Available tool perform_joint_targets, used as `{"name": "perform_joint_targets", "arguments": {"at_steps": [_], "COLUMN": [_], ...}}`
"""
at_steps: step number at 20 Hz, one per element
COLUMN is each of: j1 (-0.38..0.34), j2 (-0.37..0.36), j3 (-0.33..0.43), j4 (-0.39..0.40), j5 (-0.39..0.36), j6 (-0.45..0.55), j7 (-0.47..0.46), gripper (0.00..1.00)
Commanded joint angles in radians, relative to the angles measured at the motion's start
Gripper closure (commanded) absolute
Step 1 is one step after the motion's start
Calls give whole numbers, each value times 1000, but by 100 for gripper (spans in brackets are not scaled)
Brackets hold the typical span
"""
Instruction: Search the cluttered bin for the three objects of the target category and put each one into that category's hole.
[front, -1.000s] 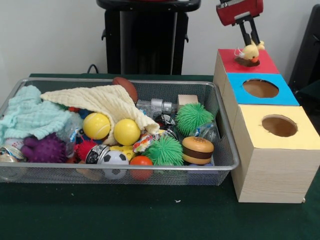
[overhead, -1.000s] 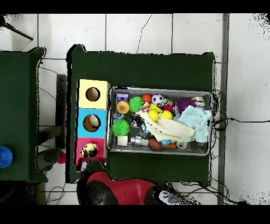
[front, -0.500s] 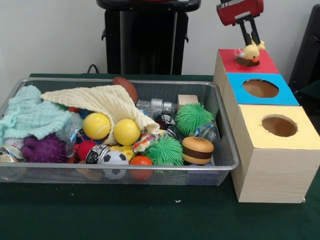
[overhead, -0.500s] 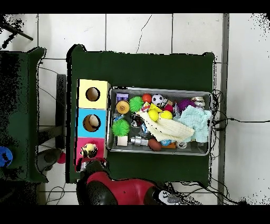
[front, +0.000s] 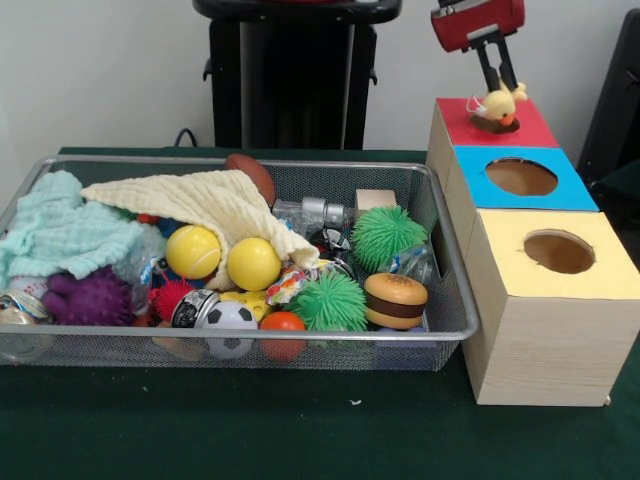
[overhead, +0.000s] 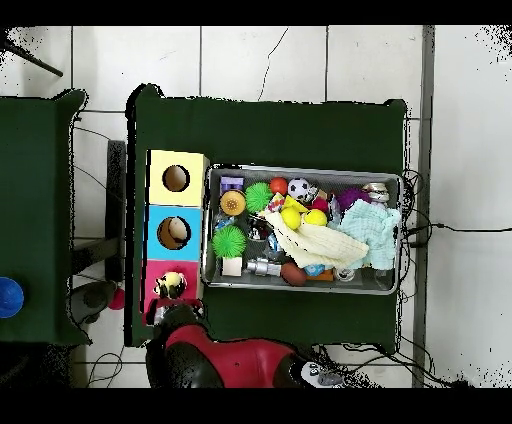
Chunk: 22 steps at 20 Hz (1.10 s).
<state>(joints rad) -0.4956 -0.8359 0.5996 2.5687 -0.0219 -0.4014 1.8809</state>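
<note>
Hanging directly above the red-faced hole (front: 496, 123) at the box row's far end, the gripper (front: 499, 82) pinches a small yellow-orange plush (front: 497, 103) with narrowed fingers, the toy dangling at 6 o'clock, its underside touching or just inside the opening.

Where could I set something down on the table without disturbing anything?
The green table is bare in front of the wire bin and the yellow-faced box, and in the overhead view beyond the bin's long side. The bin itself is packed full.
</note>
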Motion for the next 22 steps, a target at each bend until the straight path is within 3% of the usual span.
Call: {"name": "perform_joint_targets", "arguments": {"at_steps": [1, 6, 7, 13, 22], "j1": [6, 10, 8, 12, 7], "j2": [24, 20, 20, 1, -39], "j3": [-29, -33, -31, -34, -24], "j4": [-136, -139, -139, -139, -155], "j5": [31, 31, 34, 34, 37], "j6": [59, 90, 105, 84, 181], "j7": [172, 156, 151, 164, 117], "gripper": [100, 100, 0, 0, 0]}}
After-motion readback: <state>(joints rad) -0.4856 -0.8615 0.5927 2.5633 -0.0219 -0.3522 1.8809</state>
